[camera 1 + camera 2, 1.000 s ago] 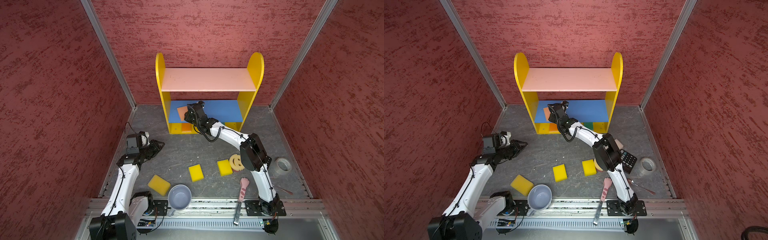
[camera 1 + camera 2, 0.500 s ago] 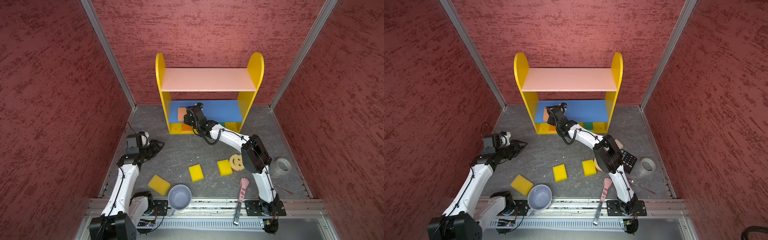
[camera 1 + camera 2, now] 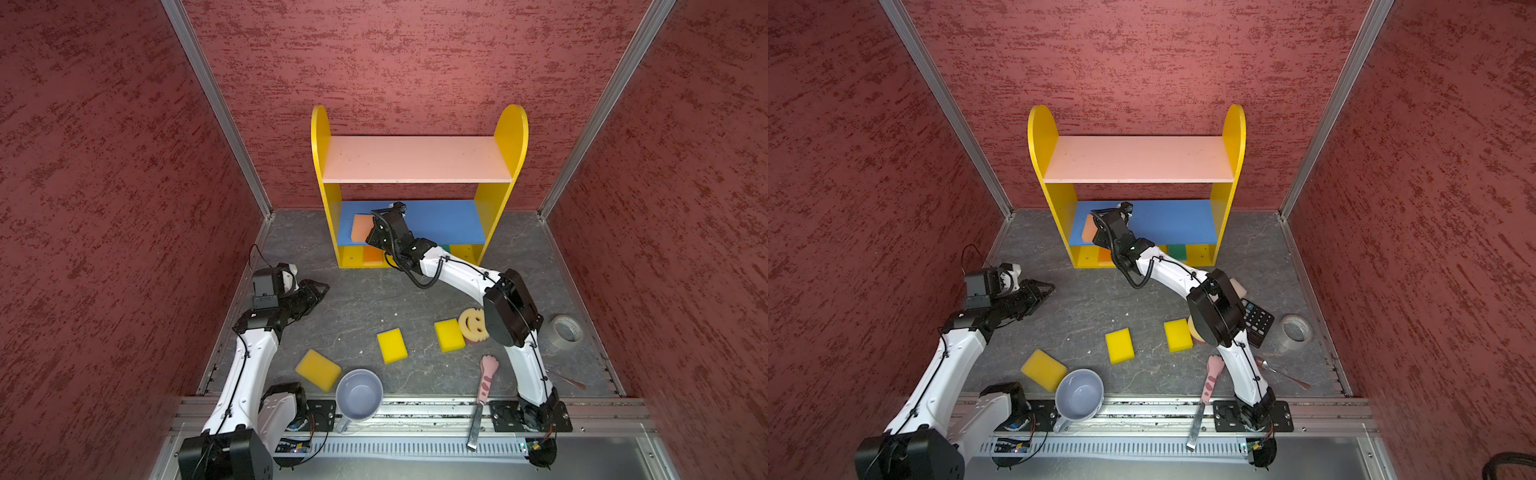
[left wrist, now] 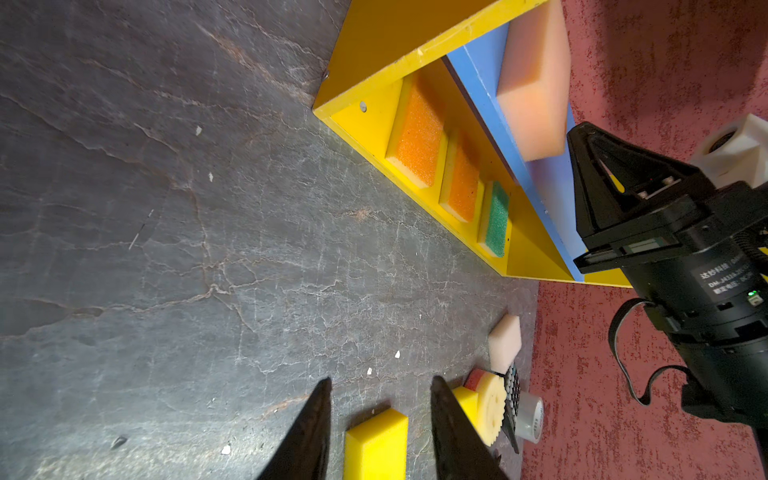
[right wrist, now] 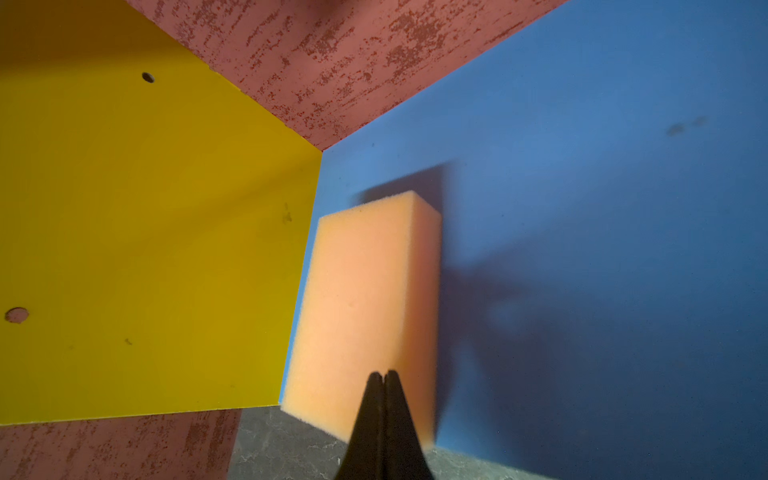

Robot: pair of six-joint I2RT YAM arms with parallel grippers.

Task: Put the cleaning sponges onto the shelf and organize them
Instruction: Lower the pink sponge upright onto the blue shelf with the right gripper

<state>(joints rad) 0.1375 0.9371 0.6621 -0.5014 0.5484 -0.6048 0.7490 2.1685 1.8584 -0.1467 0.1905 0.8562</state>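
Note:
The shelf (image 3: 415,160) (image 3: 1138,160) stands at the back wall. A peach sponge (image 5: 365,307) (image 3: 360,227) lies at the left end of its blue middle board. My right gripper (image 5: 382,374) (image 4: 575,133) is shut and empty, its tips just in front of that sponge. Two orange sponges (image 4: 415,133) and a green one (image 4: 494,218) sit on the bottom board. On the floor lie three yellow sponges (image 3: 318,369) (image 3: 392,345) (image 3: 449,334), the round smiley sponge (image 3: 471,324) and a pale pink one (image 4: 505,343). My left gripper (image 4: 380,382) (image 3: 322,286) hovers open at the left, holding nothing.
A grey-blue mug (image 3: 358,394) and a pink cat-paw tool (image 3: 486,378) lie at the front edge. A tape roll (image 3: 565,332), a calculator (image 3: 1258,320) and a spoon (image 3: 1283,374) sit at the right. Red walls close in three sides.
The right gripper's jaws have closed and it has moved up slightly, staying close to the peach sponge, which stays on the blue board. The left arm has hardly moved.

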